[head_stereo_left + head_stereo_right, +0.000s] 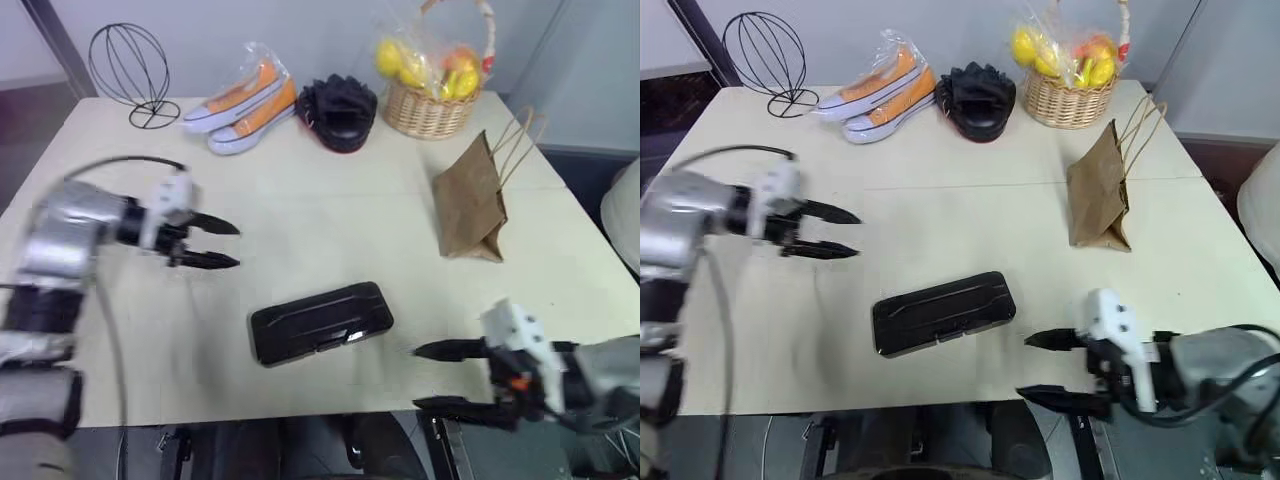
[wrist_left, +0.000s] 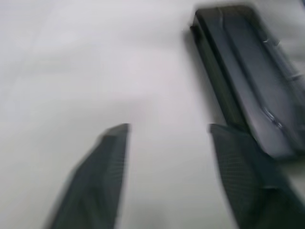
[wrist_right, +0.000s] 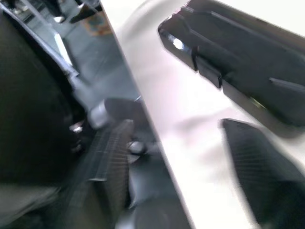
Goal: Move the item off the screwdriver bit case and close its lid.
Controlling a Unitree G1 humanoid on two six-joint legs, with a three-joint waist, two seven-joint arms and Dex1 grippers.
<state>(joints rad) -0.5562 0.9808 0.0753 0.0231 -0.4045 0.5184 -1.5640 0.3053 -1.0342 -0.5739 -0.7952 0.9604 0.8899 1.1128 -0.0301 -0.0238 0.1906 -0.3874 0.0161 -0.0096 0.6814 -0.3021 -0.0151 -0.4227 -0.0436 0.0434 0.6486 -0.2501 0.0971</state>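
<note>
The robot's left arm (image 1: pixel 60 250) is a chain of rounded silver-grey metal segments with dark bands at the joints, and a thin grey cable (image 1: pixel 120 165) arcs over it toward the wrist. Its white plastic wrist block carries the left gripper (image 1: pixel 212 245), two slim, tapering matt black fingers (image 2: pixel 95 176) with finely ribbed inner faces. The right arm (image 1: pixel 1220 375) has the same silver-grey shell and black cabling, with a small orange mark (image 1: pixel 517 383) on the wrist. A white angular housing sits above the right gripper (image 1: pixel 1040 366), whose two black fingers (image 3: pixel 257 167) are likewise ribbed
</note>
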